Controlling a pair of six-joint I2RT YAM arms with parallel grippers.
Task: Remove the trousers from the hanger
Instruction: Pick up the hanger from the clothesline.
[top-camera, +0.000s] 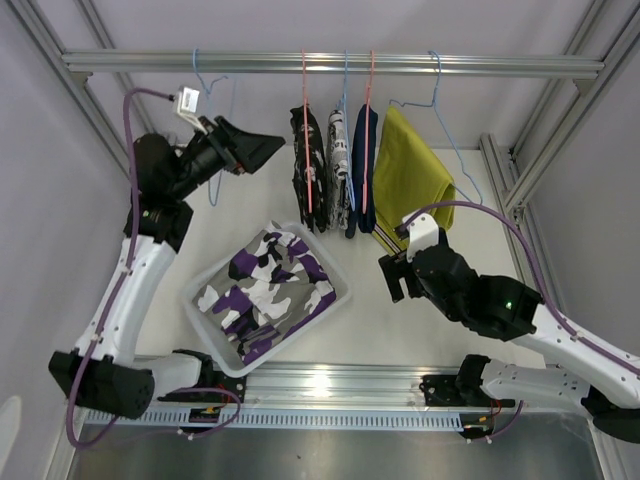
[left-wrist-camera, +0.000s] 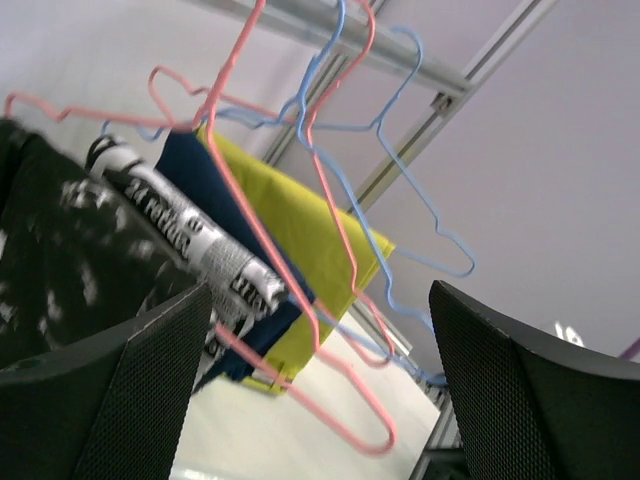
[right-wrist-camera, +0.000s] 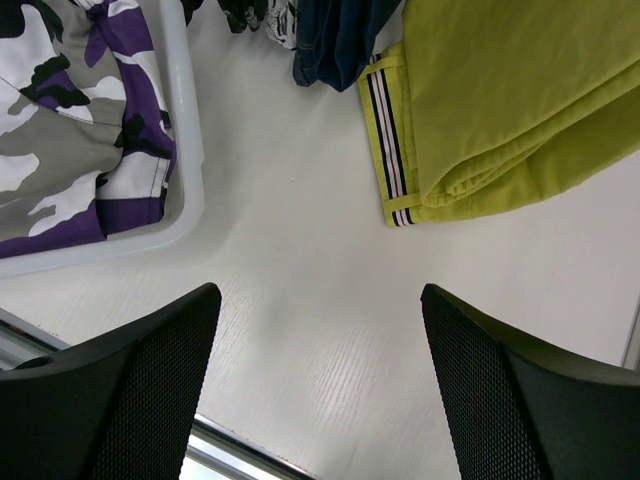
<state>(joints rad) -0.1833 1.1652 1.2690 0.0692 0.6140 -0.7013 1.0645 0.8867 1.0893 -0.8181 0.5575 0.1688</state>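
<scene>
Four pairs of trousers hang on wire hangers from the rail (top-camera: 330, 63): black-and-white splotched (top-camera: 308, 165), white with black print (top-camera: 338, 150), navy (top-camera: 364, 165) and mustard yellow (top-camera: 410, 180). The camouflage pair (top-camera: 265, 290) lies in the white bin (top-camera: 335, 298). My left gripper (top-camera: 262, 152) is open and empty, raised just left of the splotched pair. Its wrist view shows the splotched pair (left-wrist-camera: 50, 250), the printed pair (left-wrist-camera: 190, 240), navy (left-wrist-camera: 195, 165), yellow (left-wrist-camera: 300, 230) and a pink hanger (left-wrist-camera: 300, 330) ahead between the open fingers (left-wrist-camera: 130, 390). My right gripper (top-camera: 392, 278) is open and empty over bare table, below the yellow pair (right-wrist-camera: 500, 100).
An empty blue hanger (top-camera: 212, 130) hangs on the rail left of the clothes, next to my left wrist. A second blue hanger (left-wrist-camera: 430, 215) shows in front of the yellow pair. The bin wall (right-wrist-camera: 185, 150) is left of my right gripper. Frame posts stand at both sides.
</scene>
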